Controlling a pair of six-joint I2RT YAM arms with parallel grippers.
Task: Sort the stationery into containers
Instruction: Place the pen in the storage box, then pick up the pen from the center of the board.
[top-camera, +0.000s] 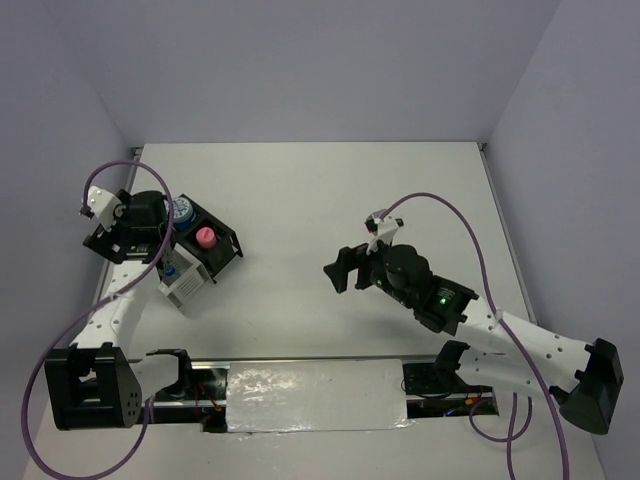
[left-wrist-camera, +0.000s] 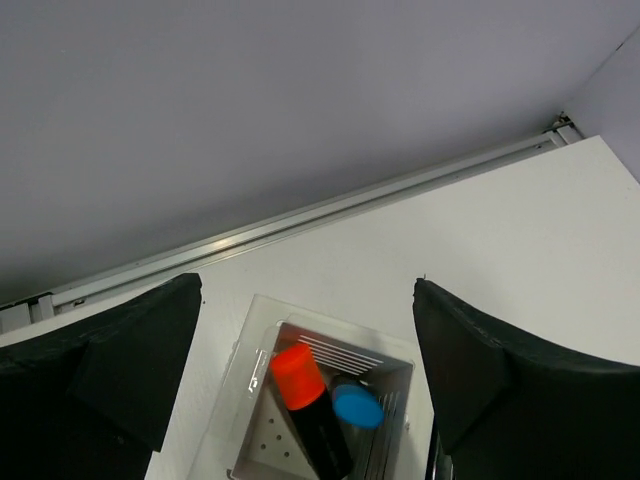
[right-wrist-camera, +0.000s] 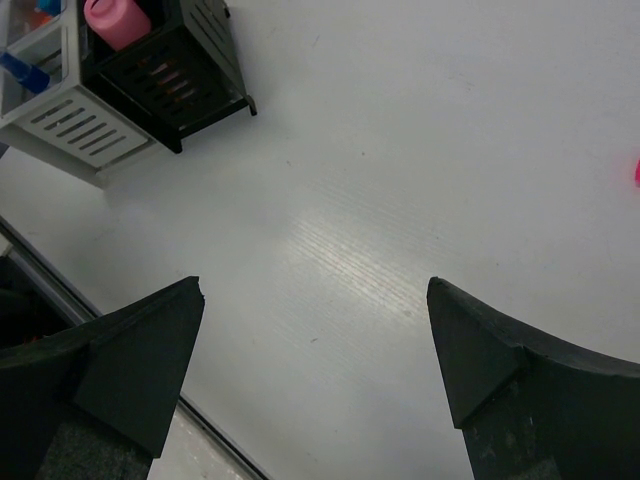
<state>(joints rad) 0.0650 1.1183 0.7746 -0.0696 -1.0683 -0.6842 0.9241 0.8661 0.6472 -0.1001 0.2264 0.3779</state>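
The organizer stands at the table's left: a black box (top-camera: 222, 240) joined to a white-grey slotted box (top-camera: 183, 290). The black box holds a pink-tan cylinder (top-camera: 204, 238) and a blue-white roll (top-camera: 183, 212). My left gripper (top-camera: 160, 245) hovers open and empty over the white-grey box (left-wrist-camera: 250, 360), where an orange-capped marker (left-wrist-camera: 298, 375) and a blue-capped marker (left-wrist-camera: 357, 406) stand. My right gripper (top-camera: 340, 270) is open and empty above bare table at centre right. Its wrist view shows the gripper (right-wrist-camera: 313, 285), the black box (right-wrist-camera: 180, 70), the cylinder (right-wrist-camera: 115, 20) and the white-grey box (right-wrist-camera: 75, 120).
A small pink bit (right-wrist-camera: 636, 170) shows at the right edge of the right wrist view; I cannot tell what it is. A metal rail (left-wrist-camera: 300, 215) runs along the table's left edge. A foil-taped strip (top-camera: 315, 395) lies between the arm bases. Walls close in three sides.
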